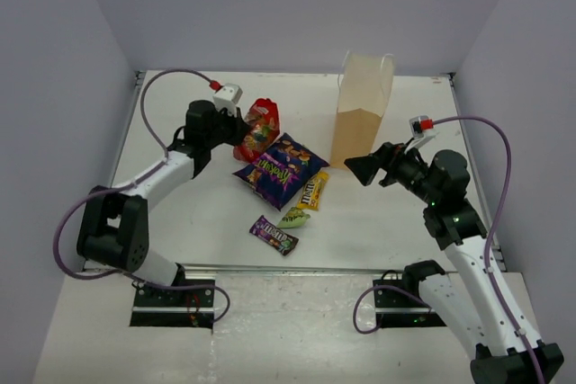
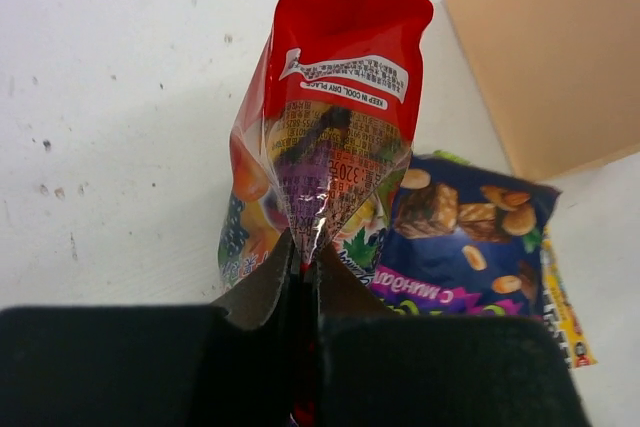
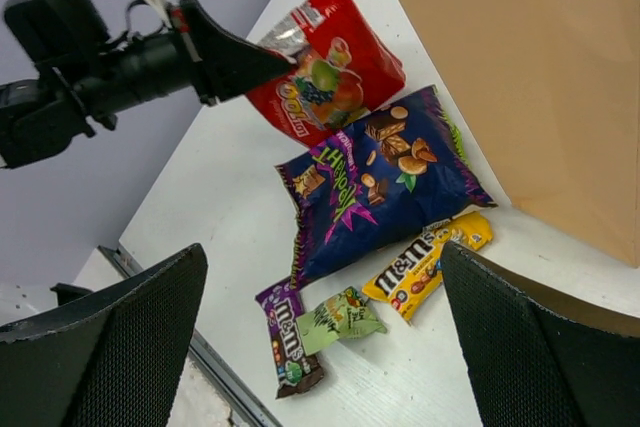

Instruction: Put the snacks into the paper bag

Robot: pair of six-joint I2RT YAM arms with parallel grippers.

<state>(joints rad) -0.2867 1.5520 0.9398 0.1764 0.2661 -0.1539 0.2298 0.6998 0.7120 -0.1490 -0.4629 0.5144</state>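
My left gripper (image 1: 241,132) is shut on the red crinkly bag (image 1: 261,126), which stands up from the table (image 2: 335,97) (image 3: 335,62). The large purple chip bag (image 1: 281,168) (image 3: 385,177) lies beside it. The yellow M&M's pack (image 1: 312,191) (image 3: 428,262), small green packet (image 1: 294,217) (image 3: 340,315) and dark purple candy bar (image 1: 274,234) (image 3: 282,337) lie nearer the front. The tan paper bag (image 1: 363,107) (image 3: 540,87) stands upright at the back right. My right gripper (image 1: 364,168) is open and empty, high above the table.
White walls enclose the table (image 1: 207,213) on the left, back and right. A metal rail (image 1: 297,269) runs along the near table edge. Purple cables (image 1: 157,96) loop over both arms.
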